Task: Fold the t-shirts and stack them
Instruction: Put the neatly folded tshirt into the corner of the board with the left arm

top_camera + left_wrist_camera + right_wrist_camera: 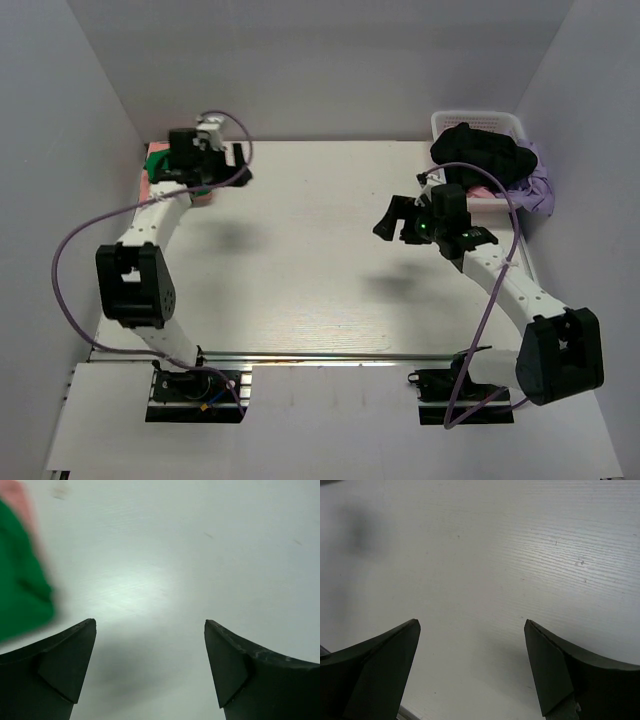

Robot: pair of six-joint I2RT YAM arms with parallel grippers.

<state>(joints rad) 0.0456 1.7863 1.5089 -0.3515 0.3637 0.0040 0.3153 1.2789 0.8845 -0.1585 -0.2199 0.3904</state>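
The bright green t-shirt (157, 160) lies folded at the far left corner of the table, on top of the salmon-pink t-shirt (148, 187). My left arm covers most of both. In the left wrist view the green shirt (20, 585) fills the left edge, with a strip of the pink shirt (20, 497) above it. My left gripper (243, 165) is open and empty just right of the stack, over bare table (150, 625). My right gripper (396, 225) is open and empty above the right half of the table (472, 622).
A white basket (480, 122) stands at the back right corner and holds a black garment (480, 152) and a purple cloth (540, 180). Grey walls enclose the white table (320, 260) on three sides.
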